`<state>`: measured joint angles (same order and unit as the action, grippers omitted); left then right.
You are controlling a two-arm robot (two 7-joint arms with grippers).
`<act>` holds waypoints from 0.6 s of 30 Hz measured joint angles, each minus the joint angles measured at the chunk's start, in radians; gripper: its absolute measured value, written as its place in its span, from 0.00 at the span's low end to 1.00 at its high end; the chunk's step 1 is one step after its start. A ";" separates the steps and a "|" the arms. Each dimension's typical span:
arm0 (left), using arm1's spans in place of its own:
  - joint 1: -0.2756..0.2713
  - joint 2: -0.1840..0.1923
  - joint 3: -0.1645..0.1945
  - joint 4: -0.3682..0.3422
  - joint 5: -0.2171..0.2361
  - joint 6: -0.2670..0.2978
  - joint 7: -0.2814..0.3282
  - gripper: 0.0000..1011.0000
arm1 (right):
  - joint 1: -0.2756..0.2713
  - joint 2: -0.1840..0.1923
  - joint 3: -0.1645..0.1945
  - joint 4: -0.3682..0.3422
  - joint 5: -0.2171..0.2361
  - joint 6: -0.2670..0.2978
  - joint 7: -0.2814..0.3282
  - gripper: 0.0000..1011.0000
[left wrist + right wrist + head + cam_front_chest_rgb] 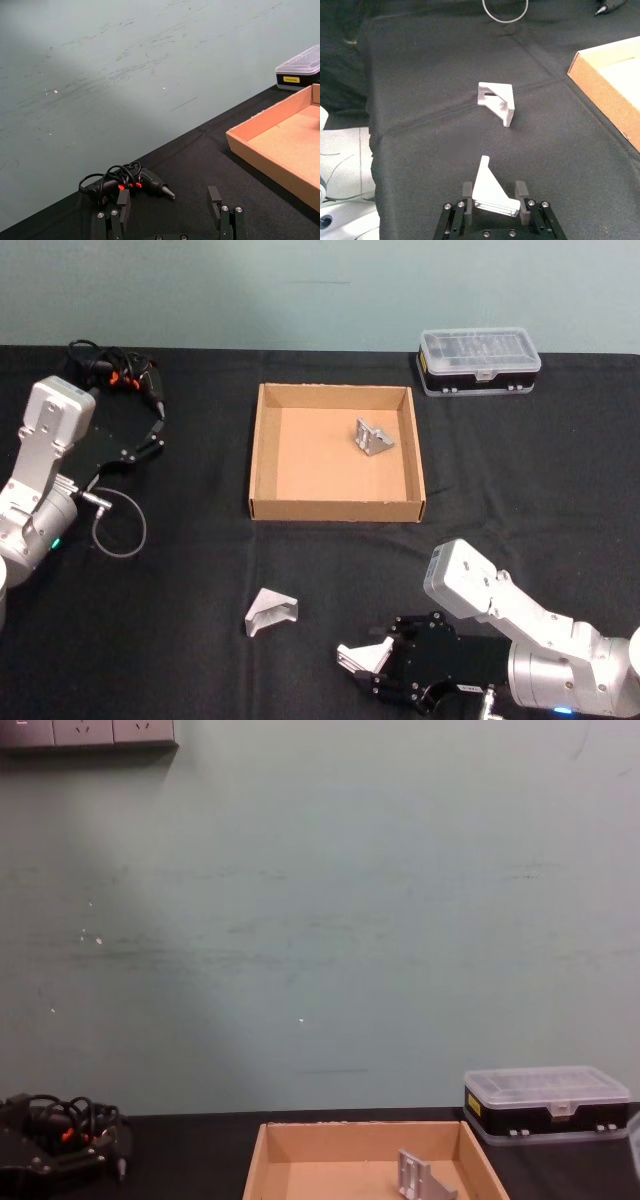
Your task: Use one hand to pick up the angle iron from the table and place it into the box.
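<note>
Near the table's (180, 650) front edge my right gripper (365, 660) is shut on a silver angle iron (490, 192), which stands upright between its black fingers (521, 194). A second angle iron (270, 612) (496, 100) lies loose on the black cloth a short way ahead of that gripper. A third one (373, 436) (420, 1178) rests inside the tan cardboard box (335, 508) (600, 80) near its far right corner. My left gripper (152, 428) (169, 200) is parked open at the far left, holding nothing.
A black plastic case with a clear lid (478, 360) (545, 1105) stands behind the box on the right. A black tool with tangled cable (115, 370) (125, 182) lies at the back left, and a cable loop (120, 525) lies beside the left arm.
</note>
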<state>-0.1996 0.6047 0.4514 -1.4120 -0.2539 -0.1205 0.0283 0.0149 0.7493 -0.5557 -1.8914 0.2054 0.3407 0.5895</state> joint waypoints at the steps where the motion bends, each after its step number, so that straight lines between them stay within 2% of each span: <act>1: 0.000 0.000 0.000 0.000 0.000 0.000 0.000 0.99 | 0.000 -0.001 0.001 0.000 0.001 0.000 0.000 0.51; 11: 0.000 0.000 0.000 0.000 0.000 0.000 0.000 0.99 | -0.005 -0.002 0.042 -0.053 0.066 0.005 0.002 0.51; 14: 0.000 0.000 0.000 0.000 0.000 0.000 0.000 0.99 | 0.005 -0.001 0.067 -0.085 0.094 0.000 -0.008 0.51; 18: 0.000 0.000 0.000 0.000 0.000 0.000 0.000 0.99 | 0.024 -0.004 0.097 -0.100 0.109 -0.010 -0.034 0.51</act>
<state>-0.1996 0.6047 0.4514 -1.4120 -0.2539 -0.1205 0.0283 0.0393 0.7457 -0.4583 -1.9912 0.3143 0.3304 0.5559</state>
